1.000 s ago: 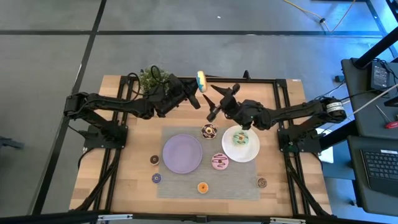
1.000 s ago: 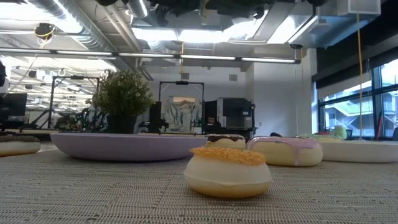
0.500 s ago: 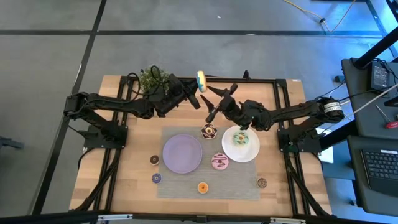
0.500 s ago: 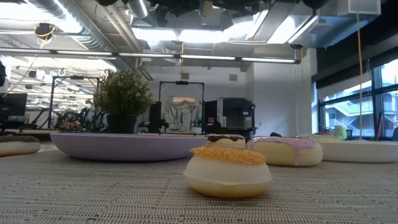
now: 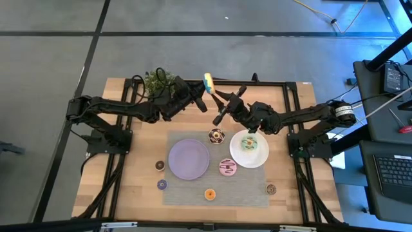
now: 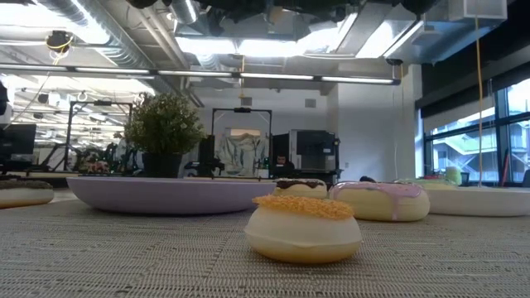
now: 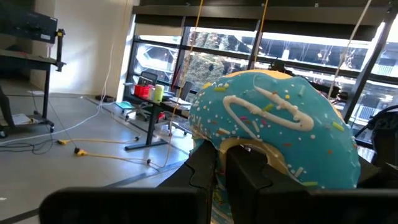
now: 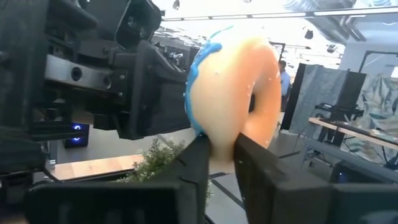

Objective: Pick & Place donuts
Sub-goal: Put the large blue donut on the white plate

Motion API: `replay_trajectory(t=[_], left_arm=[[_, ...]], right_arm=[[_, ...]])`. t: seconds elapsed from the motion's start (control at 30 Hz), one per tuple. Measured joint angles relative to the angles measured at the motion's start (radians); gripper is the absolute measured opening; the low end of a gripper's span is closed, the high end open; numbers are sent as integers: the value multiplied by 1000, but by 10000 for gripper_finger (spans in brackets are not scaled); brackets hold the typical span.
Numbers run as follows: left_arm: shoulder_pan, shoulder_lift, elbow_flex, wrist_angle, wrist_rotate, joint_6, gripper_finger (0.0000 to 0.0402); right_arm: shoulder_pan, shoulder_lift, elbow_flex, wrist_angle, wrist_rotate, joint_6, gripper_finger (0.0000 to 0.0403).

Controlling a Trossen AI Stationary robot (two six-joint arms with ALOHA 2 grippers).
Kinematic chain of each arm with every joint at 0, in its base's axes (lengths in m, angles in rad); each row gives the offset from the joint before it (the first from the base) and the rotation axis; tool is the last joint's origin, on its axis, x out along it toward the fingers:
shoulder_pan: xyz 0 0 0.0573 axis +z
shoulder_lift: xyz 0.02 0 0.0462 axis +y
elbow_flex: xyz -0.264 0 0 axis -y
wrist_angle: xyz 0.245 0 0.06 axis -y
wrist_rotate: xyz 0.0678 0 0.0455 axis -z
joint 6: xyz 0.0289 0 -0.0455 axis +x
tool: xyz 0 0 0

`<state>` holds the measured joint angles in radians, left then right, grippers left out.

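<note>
Donut [image 5: 249, 143] on right plate [image 5: 261, 156], beside mat [image 5: 187, 190].

Wooden table [image 5: 129, 187]; grey mat [image 5: 248, 193]

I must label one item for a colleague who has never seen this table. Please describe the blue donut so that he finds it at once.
Start at the potted plant at the table's far edge, then look toward the right arm. The blue donut is in the air there, on edge, gripped by the left claw. The right claw is close beside it. Every other donut lies on the mat or a plate.
</note>
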<state>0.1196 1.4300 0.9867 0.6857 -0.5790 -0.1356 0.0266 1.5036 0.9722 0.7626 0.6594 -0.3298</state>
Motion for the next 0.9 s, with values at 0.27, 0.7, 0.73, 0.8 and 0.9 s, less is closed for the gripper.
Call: replay_trajectory(t=[0.27,0.7,0.73,0.8,0.9], left_arm=[[0,0,0,0,-4,15,39],[-11,-8,0,-5,35,139,107],[-15,-11,0,-5,26,152,118],[-26,-23,0,-21,-8,172,143],[-48,-47,0,-53,-68,204,176]], right_arm=[[0,0,0,0,0,-21,9],[0,0,0,0,0,-29,11],[0,0,0,1,6,-42,11],[1,-2,0,1,56,-68,11],[4,-21,0,4,127,-72,12]])
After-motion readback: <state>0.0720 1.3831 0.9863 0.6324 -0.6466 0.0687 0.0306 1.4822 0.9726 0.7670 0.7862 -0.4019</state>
